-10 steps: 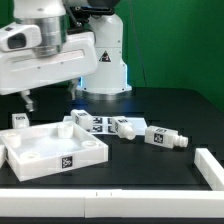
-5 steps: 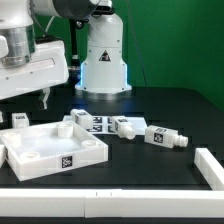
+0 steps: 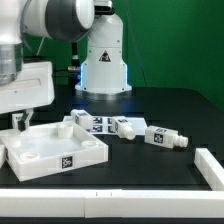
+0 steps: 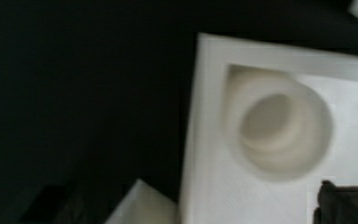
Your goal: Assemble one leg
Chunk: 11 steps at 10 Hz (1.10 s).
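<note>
**A:** Black and matt, that desk top [image 3: 150, 170]. What is on it?

**B:** A white square panel [image 3: 45, 152] with a raised rim lies by the near corner on the exterior view's left, with a tag on its near wall. A white rail [image 3: 120, 196] runs along the near edge and turns up the edge on the exterior view's right.

**A:** And the leg?

**B:** The leg [image 3: 167, 138] lies on its side on the black top. It is toward the exterior view's right, about midway between the near and far edges, and well apart from the panel. A second leg [image 3: 128, 127] lies just beside it, nearer the middle. Next to that is a cluster of tagged white pieces [image 3: 95, 122] that I cannot tell apart.

**A:** The claw?

**B:** The claw [image 3: 22, 123] hangs at the panel's far corner on the exterior view's left, pointing down. It is released. The blurred wrist view shows one dark fingertip [image 4: 346, 198] off to the side of a round socket [image 4: 274, 120] in the panel, and nothing is gripped. I cannot tell whether it touches the panel.

**A:** The room?

**B:** A green backdrop [image 3: 170, 40] stands behind the far edge. The arm's white base [image 3: 103, 62] sits at the middle of that edge, with a bluish glow at its foot.
</note>
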{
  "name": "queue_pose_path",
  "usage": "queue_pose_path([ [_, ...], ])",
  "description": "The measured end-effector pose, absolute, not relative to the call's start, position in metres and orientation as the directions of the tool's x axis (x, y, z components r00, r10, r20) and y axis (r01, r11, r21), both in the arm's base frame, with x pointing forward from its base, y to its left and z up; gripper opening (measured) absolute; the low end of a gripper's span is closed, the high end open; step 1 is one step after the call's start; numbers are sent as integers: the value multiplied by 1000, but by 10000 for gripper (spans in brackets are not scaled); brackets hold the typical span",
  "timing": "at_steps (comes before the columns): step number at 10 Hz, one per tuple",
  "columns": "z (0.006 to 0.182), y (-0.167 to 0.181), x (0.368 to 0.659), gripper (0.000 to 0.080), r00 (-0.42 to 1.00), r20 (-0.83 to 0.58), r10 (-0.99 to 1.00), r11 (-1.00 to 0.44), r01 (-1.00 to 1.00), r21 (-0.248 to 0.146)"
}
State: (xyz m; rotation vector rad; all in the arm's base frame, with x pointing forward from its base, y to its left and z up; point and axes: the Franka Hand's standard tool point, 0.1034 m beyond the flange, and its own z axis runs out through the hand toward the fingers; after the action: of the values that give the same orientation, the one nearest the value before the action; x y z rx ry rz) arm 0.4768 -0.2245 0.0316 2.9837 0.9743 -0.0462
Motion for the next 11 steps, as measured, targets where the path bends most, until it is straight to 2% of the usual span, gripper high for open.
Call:
queue_pose_path([
  [1, 29, -219, 472, 649, 823, -43, 566, -824, 565, -38],
  [4, 28, -218, 475, 649, 833, -44, 552, -834, 551, -35],
  [6, 20, -211, 492, 649, 872, -55, 486, -874, 484, -37],
  [8, 8, -212, 493, 649, 881, -58, 470, -883, 469, -28],
  [10, 8, -212, 493, 649, 880, -58, 471, -882, 470, -28],
  [11, 8, -212, 494, 519, 881, -57, 471, -882, 470, -26],
])
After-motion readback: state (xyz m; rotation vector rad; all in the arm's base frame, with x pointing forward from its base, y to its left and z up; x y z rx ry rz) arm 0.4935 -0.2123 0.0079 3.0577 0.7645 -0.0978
